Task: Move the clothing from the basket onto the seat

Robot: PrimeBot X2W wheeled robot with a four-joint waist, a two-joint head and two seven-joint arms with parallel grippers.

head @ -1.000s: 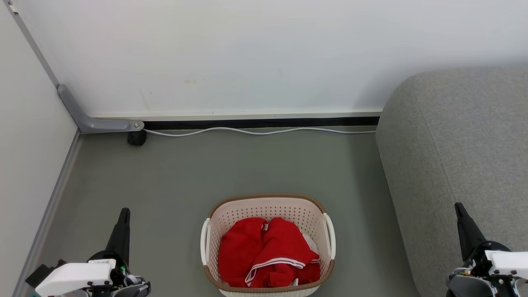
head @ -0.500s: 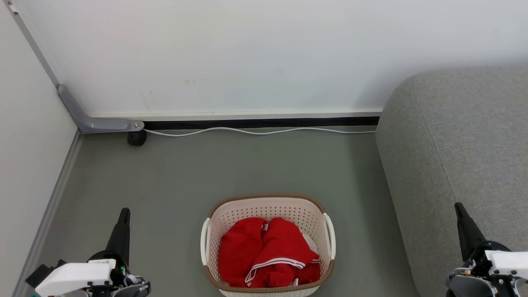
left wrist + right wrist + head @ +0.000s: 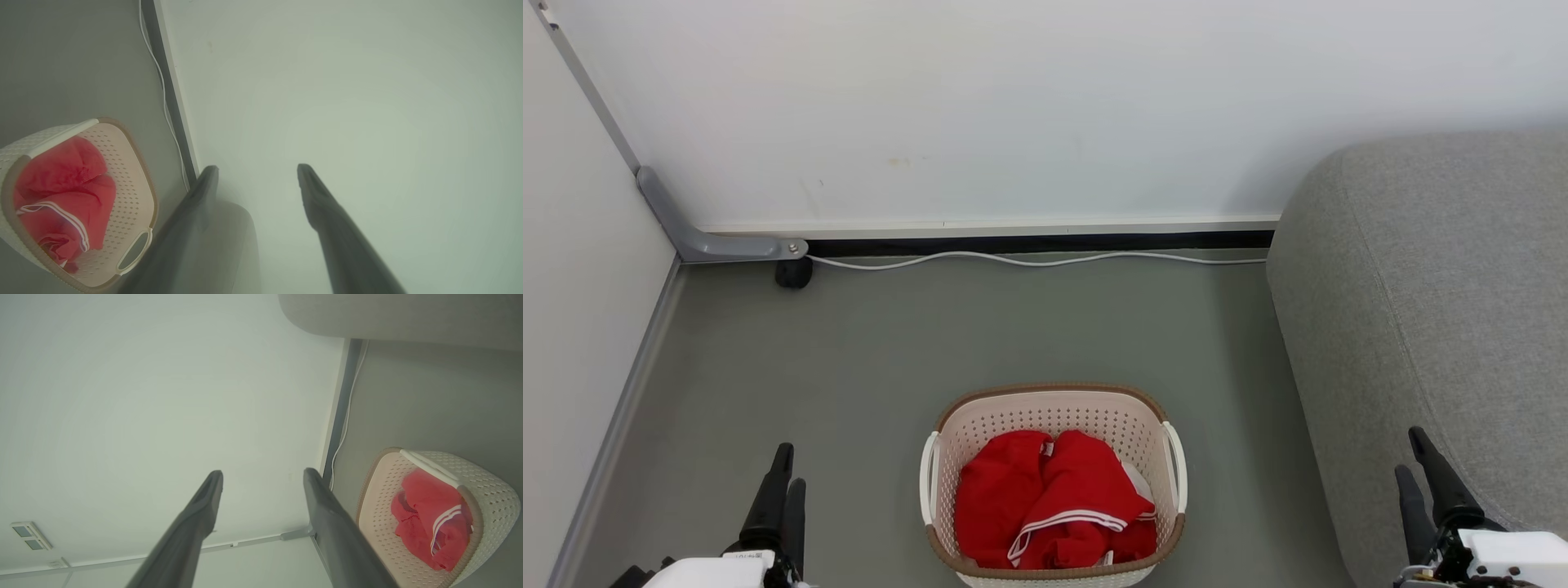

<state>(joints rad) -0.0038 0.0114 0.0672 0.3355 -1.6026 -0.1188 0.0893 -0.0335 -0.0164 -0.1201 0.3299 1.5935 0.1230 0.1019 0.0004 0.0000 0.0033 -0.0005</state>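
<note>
Looking down, saw the basket (image 3: 1054, 392) low in the middle, set on the floor (image 3: 931, 335). Found the clothes (image 3: 1054, 498) inside it, red and bunched up, with white stripes near the front. Saw a white handle (image 3: 926, 478) on each side. Saw the seat (image 3: 1437, 286) off to the right, big and grey, near the basket but not touching it. Spotted the left gripper (image 3: 790, 467) at the lower left over bare floor, fingers apart, holding nothing. Spotted the right gripper (image 3: 1410, 452) at the lower right, beside the seat's edge, fingers apart too, holding nothing. Behind, saw a white wall (image 3: 1013, 106) with a thin white cable (image 3: 1029, 260) along its foot. Noticed a grey bracket (image 3: 719, 245) and a small black wheel (image 3: 793, 273) in the far left corner.
</note>
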